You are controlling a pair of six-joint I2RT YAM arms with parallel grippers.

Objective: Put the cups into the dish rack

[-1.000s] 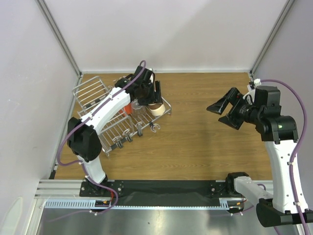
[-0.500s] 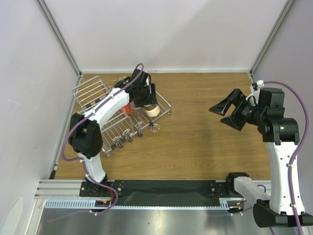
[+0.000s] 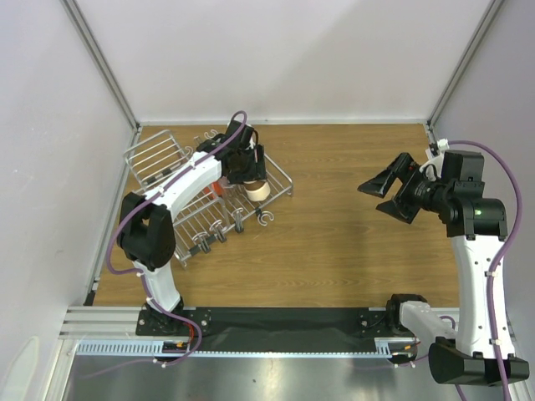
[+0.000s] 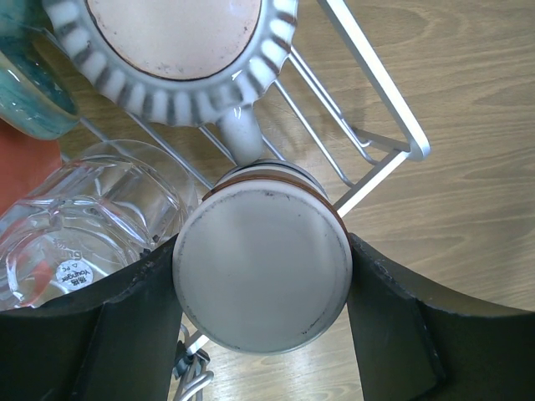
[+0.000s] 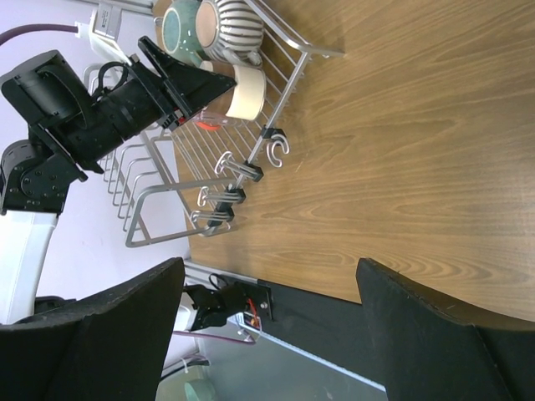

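Observation:
My left gripper is shut on the cream and brown cup, whose flat grey base faces the wrist camera, held over the right end of the silver wire dish rack. In the rack beside it sit the white ribbed mug, the dark teal mug, the clear glass and a patch of red. In the top view the left gripper holds the cup near the rack's right rim. My right gripper is open and empty, well to the right above bare table.
The rack's folded upright panel stands at the back left near the left wall. Black clips and hooks line the rack's near edge. The wooden tabletop stretches between the rack and the right arm.
The left gripper has moved a little left with the cup, settling lower over the rack's right end. The right arm has shifted slightly, still open.

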